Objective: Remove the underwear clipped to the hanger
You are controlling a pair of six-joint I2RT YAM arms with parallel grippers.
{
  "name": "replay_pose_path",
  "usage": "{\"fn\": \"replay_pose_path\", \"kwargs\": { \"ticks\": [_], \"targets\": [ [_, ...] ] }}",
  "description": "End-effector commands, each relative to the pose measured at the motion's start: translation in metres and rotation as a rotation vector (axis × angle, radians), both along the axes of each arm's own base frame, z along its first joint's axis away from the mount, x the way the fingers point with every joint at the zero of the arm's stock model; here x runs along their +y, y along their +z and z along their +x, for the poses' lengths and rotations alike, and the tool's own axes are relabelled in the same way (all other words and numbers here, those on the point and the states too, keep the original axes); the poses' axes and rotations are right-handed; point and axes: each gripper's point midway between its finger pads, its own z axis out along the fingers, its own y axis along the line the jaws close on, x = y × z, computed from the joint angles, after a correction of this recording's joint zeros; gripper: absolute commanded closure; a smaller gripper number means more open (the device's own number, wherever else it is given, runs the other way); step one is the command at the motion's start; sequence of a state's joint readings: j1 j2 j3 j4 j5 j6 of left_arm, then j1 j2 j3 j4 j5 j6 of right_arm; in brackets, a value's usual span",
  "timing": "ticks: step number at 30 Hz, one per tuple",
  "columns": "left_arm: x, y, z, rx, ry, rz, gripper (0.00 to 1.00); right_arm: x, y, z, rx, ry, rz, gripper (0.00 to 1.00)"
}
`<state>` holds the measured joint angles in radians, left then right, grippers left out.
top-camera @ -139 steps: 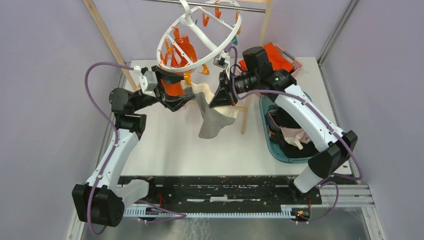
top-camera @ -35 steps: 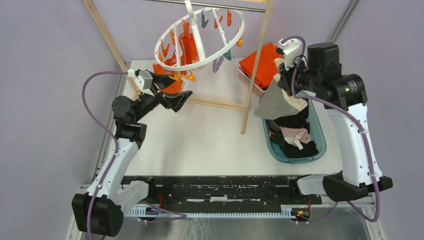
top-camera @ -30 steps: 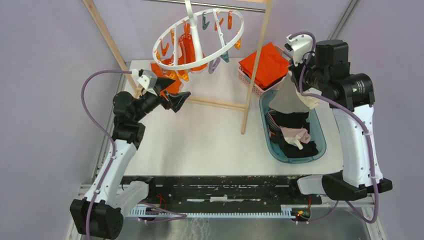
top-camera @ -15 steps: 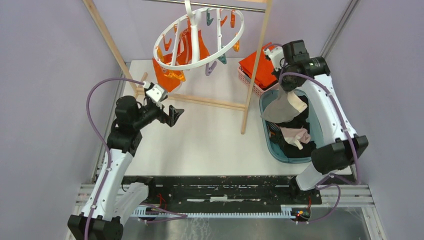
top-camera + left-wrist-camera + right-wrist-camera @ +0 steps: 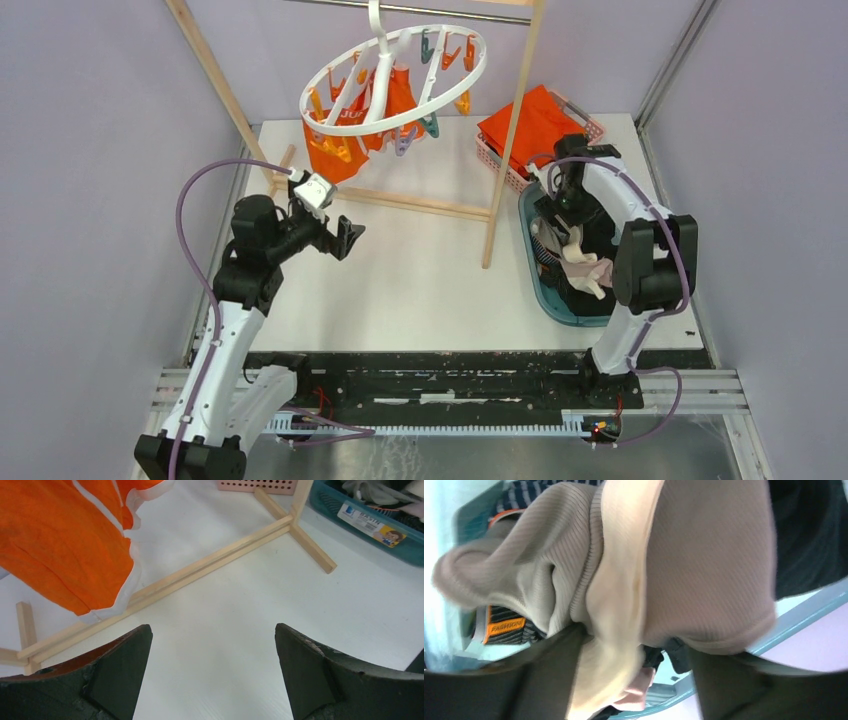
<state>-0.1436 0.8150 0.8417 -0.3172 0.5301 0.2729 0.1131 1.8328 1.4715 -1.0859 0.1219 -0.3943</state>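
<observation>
- Your left gripper [image 5: 345, 238] hangs wide open above the counter [image 5: 430, 290], holding nothing, near the wooden frame's foot rail [image 5: 210, 562].
- Your right gripper [image 5: 562, 205] is down in the teal basin [image 5: 575, 320], jaws parted, with the beige-grey underwear [image 5: 704, 570] lying loose between them.
- The orange underwear [image 5: 330, 150] with white trim hangs clipped to the hanger [image 5: 377, 55], over the counter's far left.

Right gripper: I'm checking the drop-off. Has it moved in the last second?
Yes. The right gripper has dropped from above the far end of the teal tub down into it.
</observation>
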Motion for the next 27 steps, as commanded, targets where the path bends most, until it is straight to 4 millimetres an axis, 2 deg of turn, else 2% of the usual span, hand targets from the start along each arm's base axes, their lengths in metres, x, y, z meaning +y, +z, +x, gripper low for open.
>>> {"fn": "replay_pose_path", "kwargs": {
  "ticks": [1, 2, 5, 8, 11, 15, 18, 20, 23, 27],
  "targets": [
    [0.023, 0.015, 0.01, -0.052, 0.132, 0.06, 0.0, 0.021, 0.073, 0.011, -0.229, 0.041, 0.14, 0.03],
    [0.028, 0.014, 0.012, -0.05, 0.16, 0.063, 0.0, 0.028, 0.09, 0.011, -0.268, 0.052, 0.179, 0.0],
    [0.042, 0.016, 0.017, -0.051, 0.246, 0.076, 0.0, 0.054, 0.147, 0.006, -0.412, 0.103, 0.329, 0.0],
    [0.056, 0.023, 0.018, -0.054, 0.316, 0.093, 0.01, 0.09, 0.204, -0.004, -0.559, 0.19, 0.499, 0.01],
    [0.064, 0.039, 0.017, -0.078, 0.347, 0.115, 0.0, 0.135, 0.258, -0.023, -0.66, 0.318, 0.652, 0.04],
    [0.068, 0.074, 0.015, -0.155, 0.359, 0.125, 0.0, 0.194, 0.319, -0.05, -0.768, 0.483, 0.827, 0.06],
    [0.062, 0.092, 0.015, -0.209, 0.309, 0.146, 0.01, 0.234, 0.344, -0.066, -0.781, 0.566, 0.938, 0.06],
    [0.049, 0.103, 0.015, -0.252, 0.231, 0.142, 0.02, 0.254, 0.352, -0.065, -0.794, 0.58, 0.971, 0.08],
    [0.029, 0.122, 0.017, -0.305, 0.125, 0.096, 0.04, 0.28, 0.354, -0.049, -0.831, 0.575, 0.947, 0.08],
    [0.002, 0.135, 0.018, -0.284, -0.009, 0.008, 0.08, 0.299, 0.359, -0.025, -0.906, 0.507, 0.915, 0.09]
  ]
}}
